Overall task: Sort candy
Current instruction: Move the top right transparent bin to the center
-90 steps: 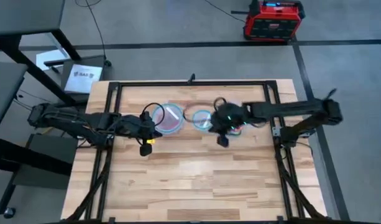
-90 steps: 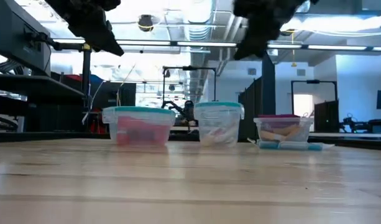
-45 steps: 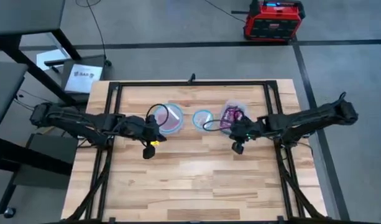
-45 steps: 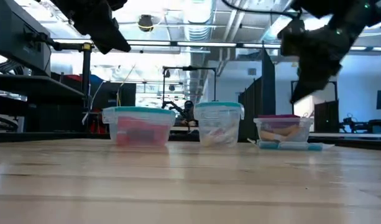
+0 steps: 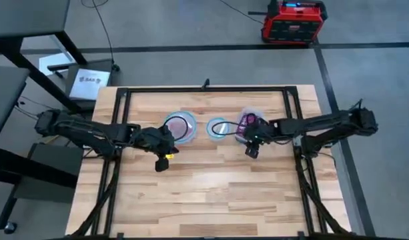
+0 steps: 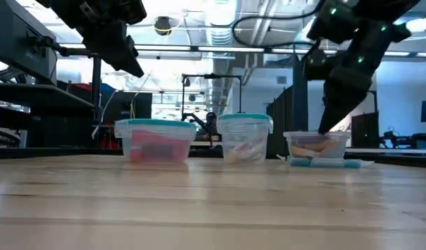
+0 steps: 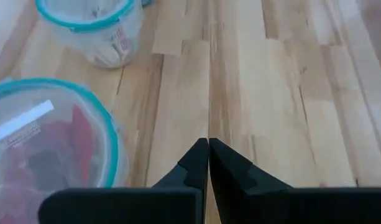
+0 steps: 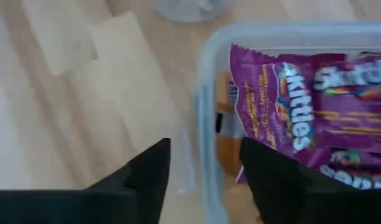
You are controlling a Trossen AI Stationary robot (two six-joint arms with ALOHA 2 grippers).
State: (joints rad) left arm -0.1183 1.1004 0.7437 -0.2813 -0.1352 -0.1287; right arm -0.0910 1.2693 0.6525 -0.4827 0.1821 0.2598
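Three clear blue-rimmed containers stand in a row at the table's far middle. The large round one [image 5: 181,127] holds red candy [image 7: 66,143], the small round one [image 5: 218,128] holds pale sticks, and the rectangular one [image 5: 247,123] holds purple candy packets [image 8: 302,106] over an orange one [image 8: 230,149]. My right gripper [image 8: 202,180] is open just above the rectangular container's near-left rim [image 8: 206,124], one finger on either side of it and nothing between them. My left gripper [image 7: 208,162] is shut and empty, above bare wood near the large round container.
A blue lid [image 6: 324,163] lies on the table in front of the rectangular container. The black frame rails [image 5: 117,153] run along both sides of the table. The near half of the tabletop [image 5: 204,200] is bare wood.
My right gripper has swung from above the small round container toward the table's right and near edges. It has then come back a little and has gone down to just over the rectangular container's rim.
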